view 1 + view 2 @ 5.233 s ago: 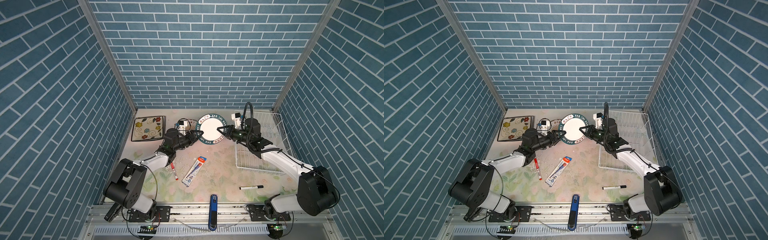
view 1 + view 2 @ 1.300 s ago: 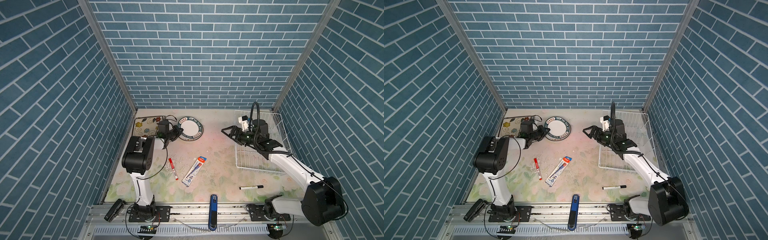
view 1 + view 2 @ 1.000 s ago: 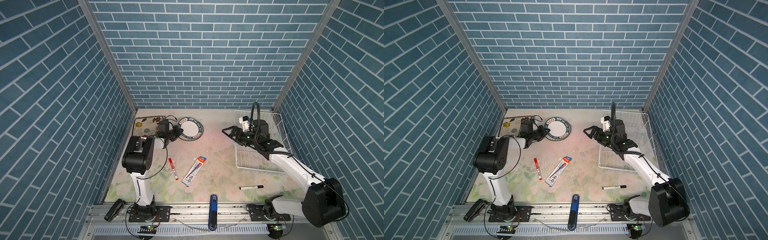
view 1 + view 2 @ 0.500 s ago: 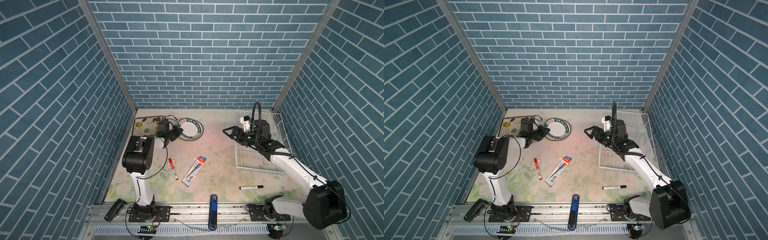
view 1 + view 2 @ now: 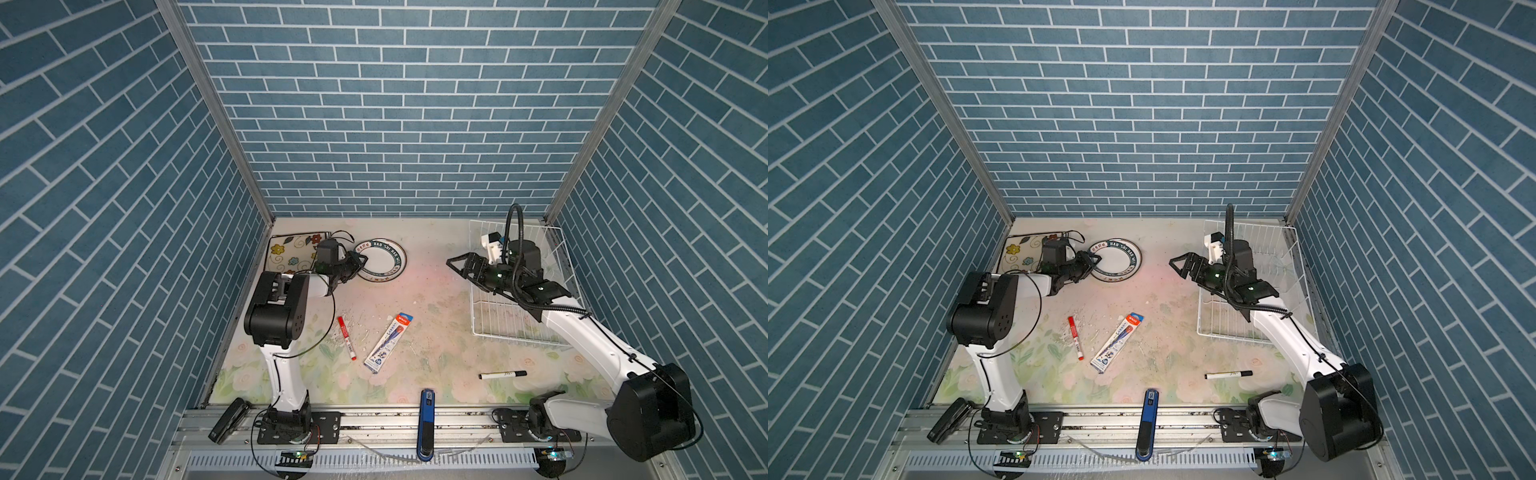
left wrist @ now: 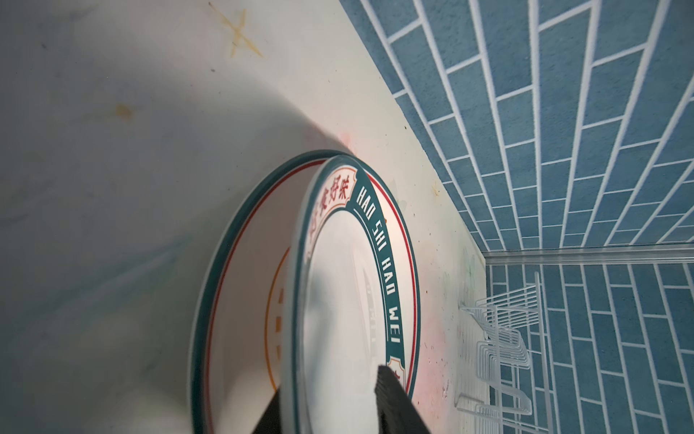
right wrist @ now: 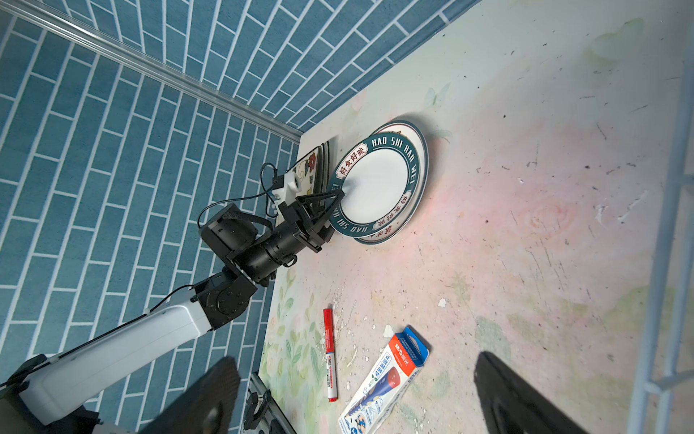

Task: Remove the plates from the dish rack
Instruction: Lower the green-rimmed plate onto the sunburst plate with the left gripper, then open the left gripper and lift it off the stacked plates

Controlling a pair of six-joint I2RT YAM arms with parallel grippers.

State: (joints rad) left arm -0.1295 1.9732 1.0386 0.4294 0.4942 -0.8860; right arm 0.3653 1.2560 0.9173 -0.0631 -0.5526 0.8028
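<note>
Your left gripper (image 5: 360, 262) sits tight in the back-left corner, with the square plates (image 5: 291, 253) just beside it at the wall. Open table (image 5: 428, 266) runs from there to the dish rack (image 5: 519, 328). Both wrist views show the upper round plate (image 6: 338, 319) lying offset on the lower round plate (image 6: 240, 300). Its rim sits between partly parted jaws, seemingly loose. Your right gripper (image 5: 461, 268) hangs spread wide and empty at the rack's left edge.
</note>
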